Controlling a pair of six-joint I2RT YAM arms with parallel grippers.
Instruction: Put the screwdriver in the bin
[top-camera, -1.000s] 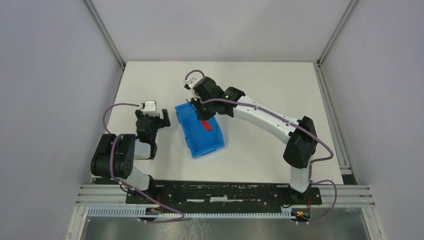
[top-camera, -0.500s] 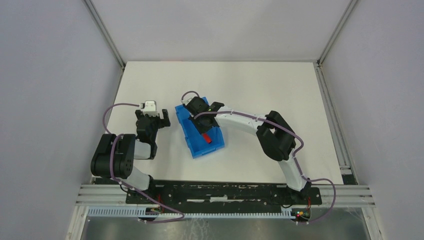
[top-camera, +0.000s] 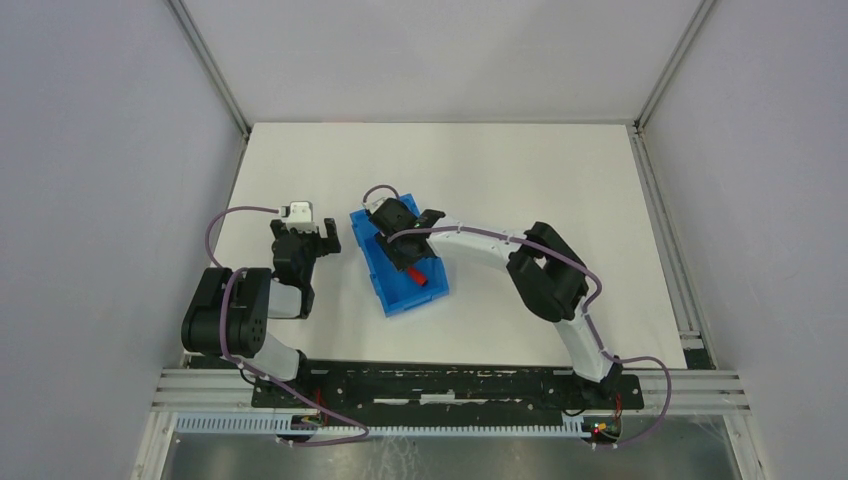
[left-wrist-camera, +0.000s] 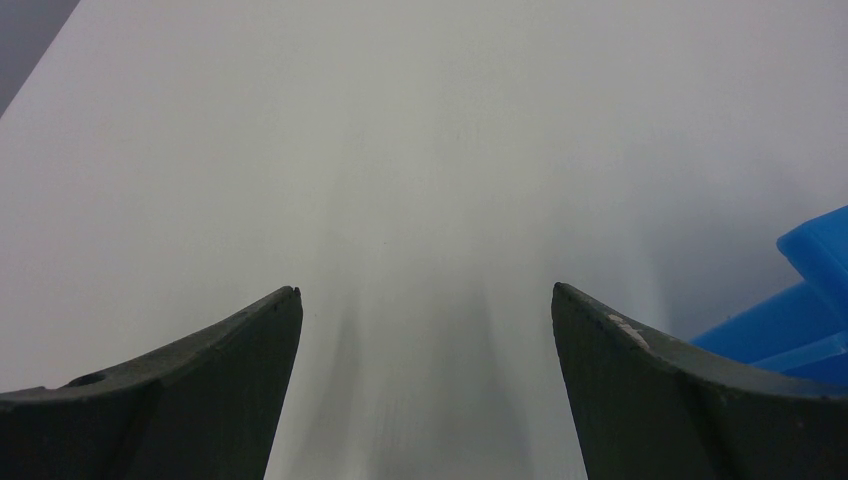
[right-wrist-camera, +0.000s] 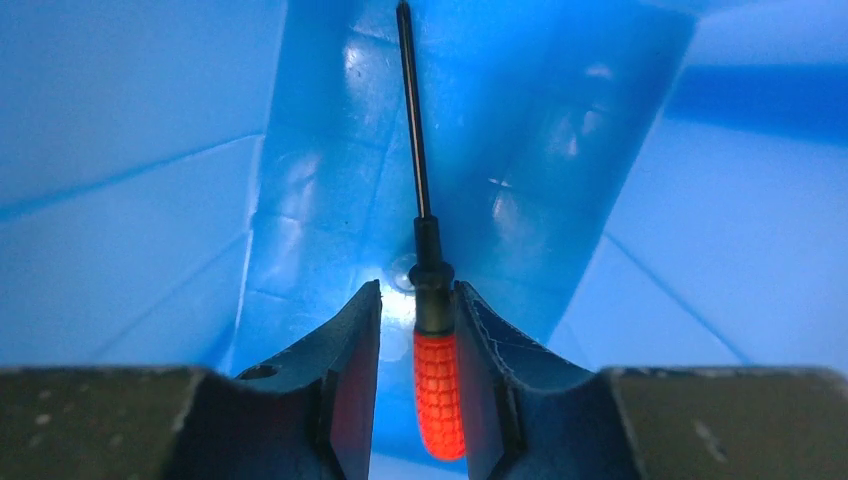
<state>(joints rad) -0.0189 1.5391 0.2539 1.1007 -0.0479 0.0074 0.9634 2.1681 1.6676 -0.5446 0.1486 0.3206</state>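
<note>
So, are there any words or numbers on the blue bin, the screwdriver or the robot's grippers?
None: no words, numbers, brands or signs can be read on the bin, the screwdriver, the right gripper or the left gripper in any view.

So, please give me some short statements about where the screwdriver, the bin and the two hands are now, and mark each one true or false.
1. The right hand grips the screwdriver by its red handle. True.
2. The screwdriver lies loose on the table outside the bin. False: it is held inside the blue bin, with its shaft pointing away from the hand.
3. The left hand is open and holds nothing. True.
4. The left hand reaches into the bin. False: it is over the white table, with the bin off to its side.
</note>
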